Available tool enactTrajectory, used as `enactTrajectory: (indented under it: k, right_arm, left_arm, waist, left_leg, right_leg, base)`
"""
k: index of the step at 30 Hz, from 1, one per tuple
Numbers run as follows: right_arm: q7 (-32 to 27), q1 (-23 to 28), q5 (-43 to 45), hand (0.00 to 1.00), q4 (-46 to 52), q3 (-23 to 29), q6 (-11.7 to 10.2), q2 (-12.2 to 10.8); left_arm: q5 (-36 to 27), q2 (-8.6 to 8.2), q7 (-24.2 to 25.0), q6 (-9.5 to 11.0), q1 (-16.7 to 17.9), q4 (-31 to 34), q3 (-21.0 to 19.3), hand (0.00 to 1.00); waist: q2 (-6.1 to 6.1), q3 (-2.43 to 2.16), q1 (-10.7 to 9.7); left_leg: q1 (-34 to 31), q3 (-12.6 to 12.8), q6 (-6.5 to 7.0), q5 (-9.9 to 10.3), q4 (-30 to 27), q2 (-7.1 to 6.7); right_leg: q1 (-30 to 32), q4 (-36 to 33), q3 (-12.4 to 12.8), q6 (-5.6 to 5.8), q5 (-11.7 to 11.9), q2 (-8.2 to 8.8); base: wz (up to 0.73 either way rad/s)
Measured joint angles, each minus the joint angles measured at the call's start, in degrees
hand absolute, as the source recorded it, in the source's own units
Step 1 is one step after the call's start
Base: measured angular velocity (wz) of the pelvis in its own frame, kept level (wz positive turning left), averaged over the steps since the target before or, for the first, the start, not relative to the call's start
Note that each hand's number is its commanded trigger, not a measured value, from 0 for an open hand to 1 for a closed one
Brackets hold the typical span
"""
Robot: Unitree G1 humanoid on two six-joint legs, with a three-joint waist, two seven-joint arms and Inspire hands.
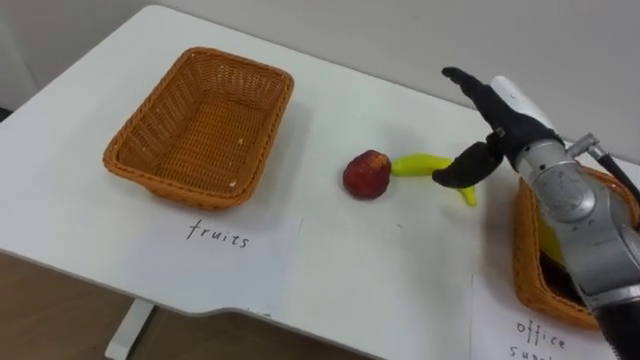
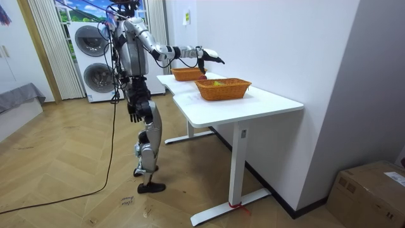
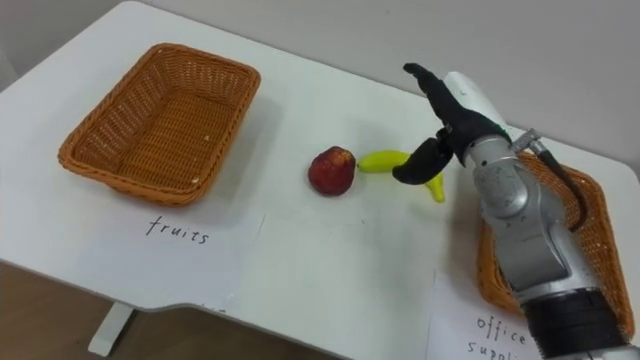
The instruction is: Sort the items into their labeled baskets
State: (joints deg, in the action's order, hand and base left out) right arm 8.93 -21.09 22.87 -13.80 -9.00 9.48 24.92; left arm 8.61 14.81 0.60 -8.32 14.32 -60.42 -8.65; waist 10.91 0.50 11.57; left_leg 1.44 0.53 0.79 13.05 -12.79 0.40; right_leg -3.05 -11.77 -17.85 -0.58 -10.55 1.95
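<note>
Left eye view is showing your right hand [image 1: 505, 122] hovering open over the banana [image 1: 420, 164] beside the apple [image 1: 367, 174] mid-bench [image 1: 340, 260]; you are likely needing to grasp it for the fruits basket [image 1: 170, 185].

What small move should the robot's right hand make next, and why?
Probably lower and close on the banana. The right hand hovers open just above it, holding nothing. The banana lies on the table beside the apple, and the fruits basket at the left has no fruit in it yet.
</note>
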Motion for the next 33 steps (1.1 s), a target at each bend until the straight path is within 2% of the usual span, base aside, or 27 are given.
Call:
enactTrajectory:
  k: [7,13,23,25,30,33]
  right_arm:
    - [0.0,-2.6,0.0,0.00,-3.9,-4.8,0.5,0.1]
    - [0.0,-5.0,0.5,0.00,-6.7,-5.5,0.1,0.2]
    - [0.0,-5.3,0.5,0.00,-11.0,-5.7,0.0,1.3]
    - [0.0,-6.1,0.5,0.00,-13.3,-6.1,0.0,1.4]
    - [0.0,-6.9,0.5,0.00,-15.2,-7.9,0.5,2.3]
    - [0.0,-7.2,0.5,0.00,-16.8,-8.5,0.5,2.3]
  left_arm:
    - [-0.1,0.24,-0.1,-0.1,-0.1,0.0,1.3,0.00]
    - [0.0,0.44,-0.4,0.1,-0.7,-0.5,2.1,0.00]
    - [0.0,0.83,0.0,-0.2,-1.9,-1.5,2.0,0.00]
    - [0.0,0.88,0.0,-0.2,-1.9,-1.6,2.0,0.00]
    - [0.0,1.07,0.1,-0.5,-2.2,-1.4,2.1,0.00]
    - [0.0,1.08,0.2,-0.6,-3.2,-1.4,2.1,0.00]
  waist:
    - [0.75,0.17,0.2]
    - [0.89,0.36,1.1]
    - [1.24,0.17,3.0]
    - [0.99,0.37,3.2]
    - [0.99,0.35,3.3]
    - [0.96,0.37,4.1]
  left_leg:
    - [0.0,-0.2,0.00,0.0,0.1,-0.05]
    - [-0.2,-0.7,0.00,0.0,-0.1,-0.08]
    - [-2.8,-1.0,-0.02,0.0,-0.9,-0.13]
    - [-3.0,-1.1,-0.02,0.0,-1.0,-0.14]
    - [-4.9,-1.5,-0.03,0.0,-1.9,-0.13]
    - [-5.9,-1.6,-0.04,0.0,-2.5,-0.13]
  right_leg:
    - [-0.1,0.1,0.0,0.00,0.0,-0.04]
    - [0.2,0.1,-0.1,0.00,0.0,-0.07]
    - [2.0,0.4,-0.5,-0.07,0.0,-0.07]
    - [2.1,0.4,-0.6,-0.11,0.1,-0.06]
    - [3.5,0.4,-1.1,-0.21,0.2,-0.06]
    - [4.3,0.4,-1.2,-0.29,0.3,-0.07]
  base:
    - [0.00]
    - [0.01]
    - [0.03]
    - [0.03]
    - [0.05]
    - [0.00]
